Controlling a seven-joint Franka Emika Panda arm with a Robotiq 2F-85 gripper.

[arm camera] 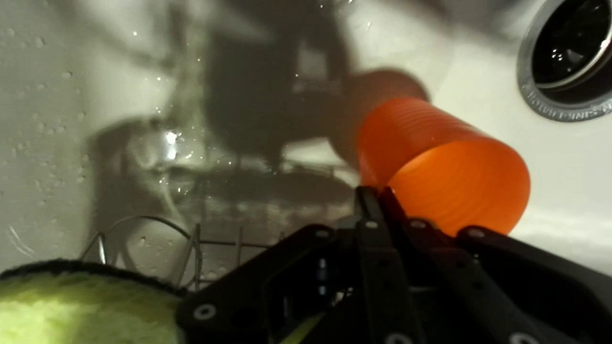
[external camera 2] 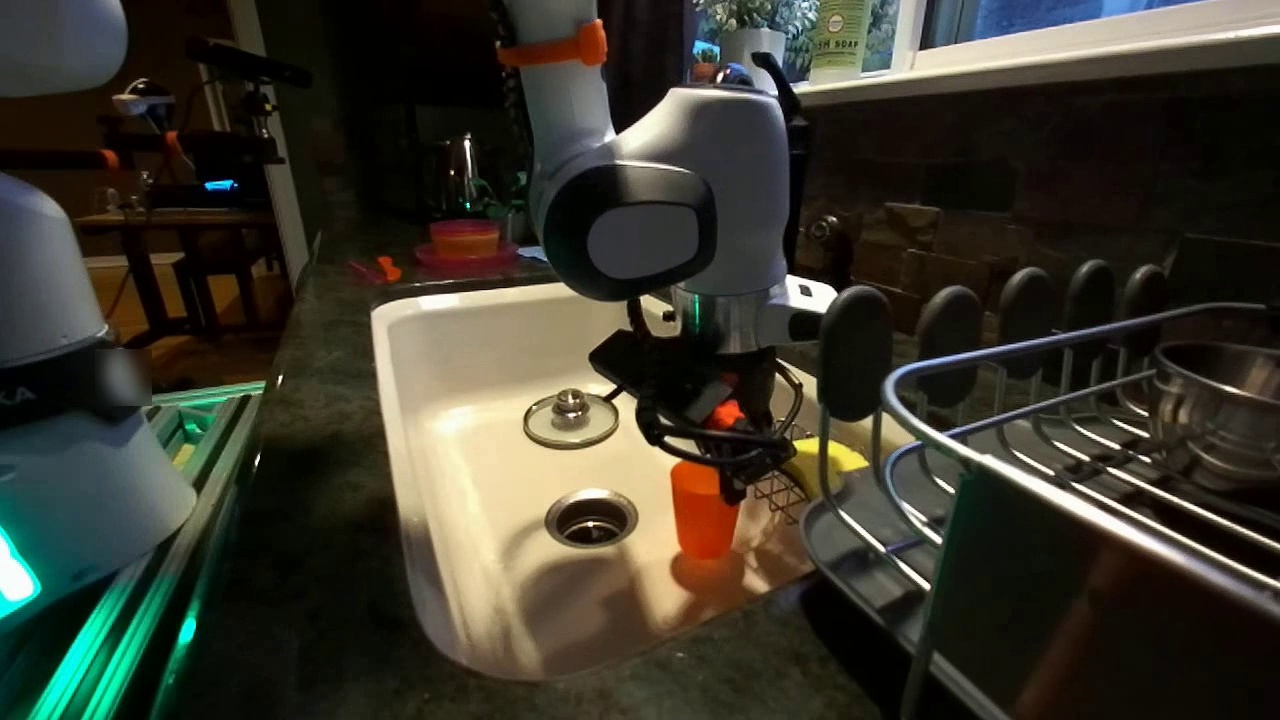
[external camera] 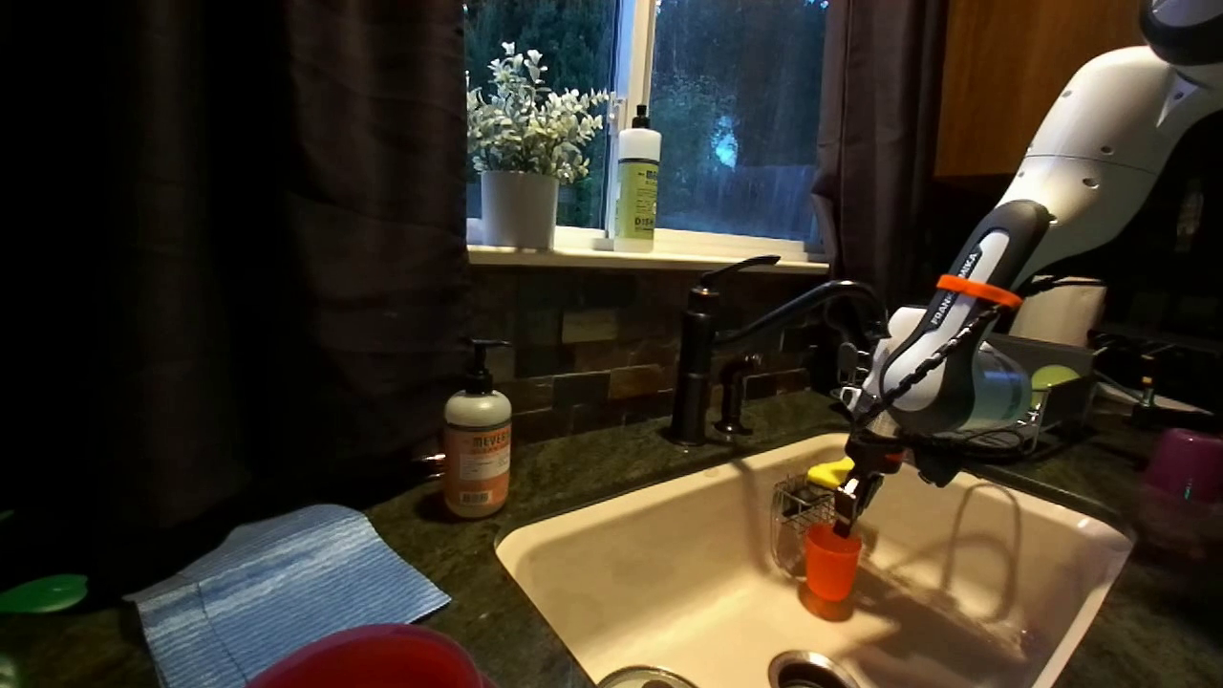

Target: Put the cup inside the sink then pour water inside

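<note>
Over the cream-white sink, the claw has its fingers drawn nearly flat together, with just the thin wall of the orange-red cup nipped between their tips. Seen from the wrist, the pinch sits at the rim — one tip on the outer side, the other over the edge of the mouth — though black finger against black finger makes the depth of the bite hard to read. The cup is within the basin, near the drain, mouth upward and close to upright in both exterior views. Shadow lies below its base; whether that base touches the sink floor I cannot tell. A wire holder is partly covered by cup and claw, and the yellow sponge at its top runs out of frame in the wrist view, at the lower left. The wrist view also crops the drain at its right side. A glass lid lies on the sink floor; in an exterior view only the top of its curve clears the bottom edge, and a large red round thing is cut off there too. The dark faucet is mostly hidden by the arm in an exterior view.
</note>
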